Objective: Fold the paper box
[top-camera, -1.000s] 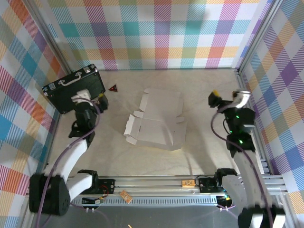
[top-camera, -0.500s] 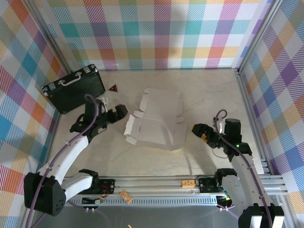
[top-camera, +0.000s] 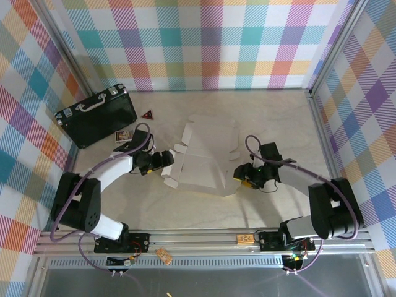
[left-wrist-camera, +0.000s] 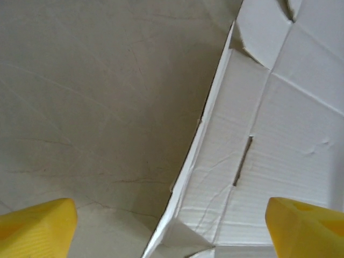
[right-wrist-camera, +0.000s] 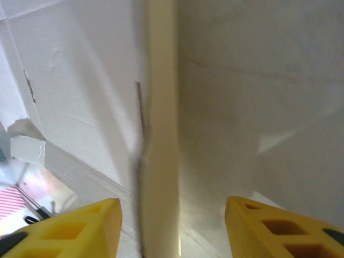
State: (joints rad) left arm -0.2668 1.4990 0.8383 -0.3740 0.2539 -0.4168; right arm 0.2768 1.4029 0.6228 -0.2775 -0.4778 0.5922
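Broadly, the pale bench (top-camera: 272, 124) carries the paper box (top-camera: 204, 154) at its middle, white side up. It is thin creased card with flaps and tabs splayed, mostly flat. The left gripper (top-camera: 164, 161) sits at its left edge and the right gripper (top-camera: 242, 176) at its right edge, probably so each can lift a side wall. Both are released — ridged yellow fingers (left-wrist-camera: 37, 220) apart, straddling a card edge without pinching it. A narrow slot (left-wrist-camera: 242, 161) is cut nearby.
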